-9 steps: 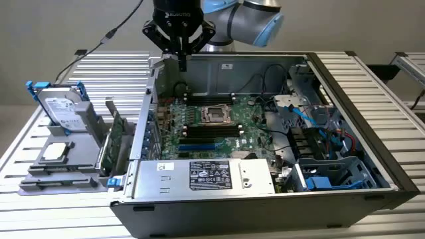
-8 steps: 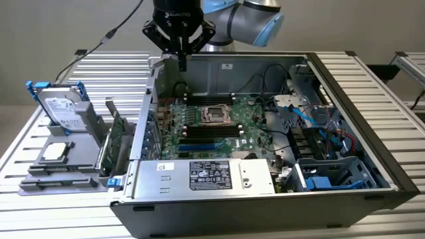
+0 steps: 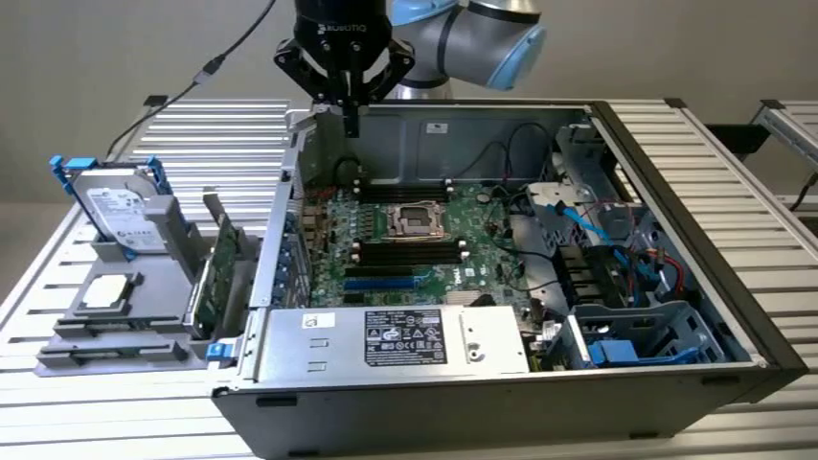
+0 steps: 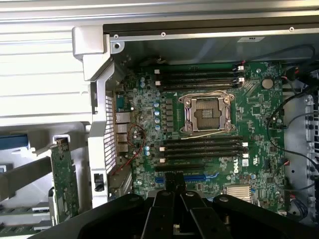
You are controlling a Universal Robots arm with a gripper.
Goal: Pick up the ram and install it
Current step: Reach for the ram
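Note:
My gripper (image 3: 352,123) hangs above the back corner of the open computer case (image 3: 665,220), on the exterior view's left. Its fingers are shut with nothing between them. In the wrist view the shut gripper (image 4: 175,177) is over the motherboard (image 4: 259,114), near the blue slot and below the long black memory slots (image 4: 202,147). A low, narrow green board that looks like the ram (image 3: 198,302) stands on edge in the grey rack (image 3: 115,335) outside the case. It is beside a taller green card (image 3: 226,259) with a metal bracket. The gripper is well away from both.
A hard drive (image 3: 118,213) stands in the rack's blue-handled holder, and a CPU (image 3: 105,292) lies flat in front of it. Inside the case are the CPU socket (image 3: 417,218), the power supply (image 3: 397,337), blue cables (image 3: 581,225) and a drive cage (image 3: 639,335).

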